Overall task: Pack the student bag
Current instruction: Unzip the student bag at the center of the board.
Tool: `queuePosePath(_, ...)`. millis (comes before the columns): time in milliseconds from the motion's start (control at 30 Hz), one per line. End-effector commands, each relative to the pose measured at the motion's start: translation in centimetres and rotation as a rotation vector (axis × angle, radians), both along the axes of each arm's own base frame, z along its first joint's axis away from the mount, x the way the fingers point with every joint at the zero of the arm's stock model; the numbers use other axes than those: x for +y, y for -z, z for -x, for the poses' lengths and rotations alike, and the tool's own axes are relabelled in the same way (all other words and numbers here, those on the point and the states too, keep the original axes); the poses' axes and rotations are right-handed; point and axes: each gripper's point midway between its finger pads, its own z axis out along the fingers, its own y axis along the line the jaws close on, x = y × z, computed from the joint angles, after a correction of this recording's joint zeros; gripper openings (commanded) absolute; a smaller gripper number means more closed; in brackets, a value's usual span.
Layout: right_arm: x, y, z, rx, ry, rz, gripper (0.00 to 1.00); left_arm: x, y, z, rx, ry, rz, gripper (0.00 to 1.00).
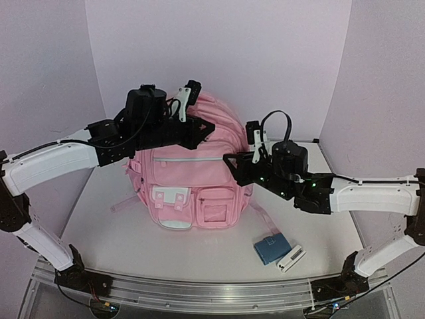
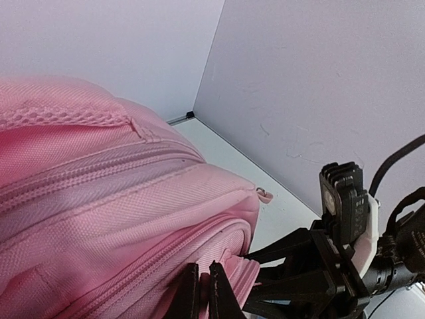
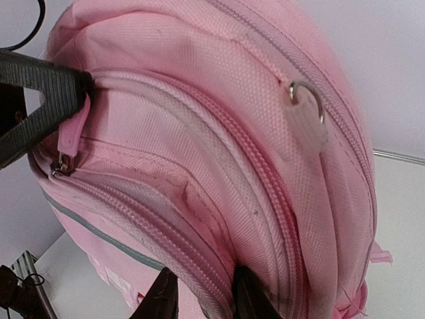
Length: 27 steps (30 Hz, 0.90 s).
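Standing upright near the back-centre of the tabletop (image 1: 106,226), the student bag (image 1: 192,179) faces the arm bases with its front pockets, the white-flapped pocket (image 1: 169,198) low on its left.

Left arm: reaches across to the top of the bag from the left. Left end effector (image 2: 199,289) is closed on a pink zipper pull at the bag's upper edge. In the right wrist view its dark fingertip pinches the top end of the pink zipper pull (image 3: 72,133), which hangs down to the slider at a seam.

Right arm: comes in from the right at the bag's upper side. Right end effector (image 3: 202,296) is partly open, fingers (image 3: 163,296) apart, with a zipped ridge of pink fabric lying between them. Cannot tell whether the pads touch it.

A second pull with a metal ring (image 3: 305,100) lies flat on the outer zip line.

Off the bag, front right on the tabletop: a small blue case (image 1: 271,247) with a white object (image 1: 290,258) touching its right side.
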Motion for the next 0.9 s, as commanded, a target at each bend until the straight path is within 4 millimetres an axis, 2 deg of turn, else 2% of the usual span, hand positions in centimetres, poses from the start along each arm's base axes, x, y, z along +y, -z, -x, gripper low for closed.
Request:
queuePosePath(0, -1.1, -7.3, 1.8, -0.106, -0.013, -0.228, 0.33, -3.0, -1.2, 3.3, -0.069, 0.171, 0.011, 0.0)
queuePosePath(200, -1.2, -7.1, 1.8, -0.096, -0.008, -0.236, 0.37, -4.3, -3.5, 3.0, -0.17, 0.202, 0.041, 0.0)
queuePosePath(367, 0.3, -5.4, 1.7, -0.082, -0.055, -0.194, 0.17, -5.4, -4.0, 3.3, -0.22, 0.248, 0.033, 0.0)
queuePosePath(467, 1.3, -5.3, 2.3, -0.092, -0.114, -0.192, 0.09, -6.1, -4.0, 3.9, -0.231, 0.296, 0.022, 0.0)
queuePosePath(700, 1.9, -5.8, 2.8, -0.121, -0.159, -0.215, 0.03, -8.3, -3.7, 5.9, -0.308, 0.413, -0.02, 0.0)
queuePosePath(867, 2.6, -5.5, 2.6, -0.118, -0.171, -0.216, 0.02, -10.0, -3.6, 6.0, -0.329, 0.444, -0.037, 0.0)
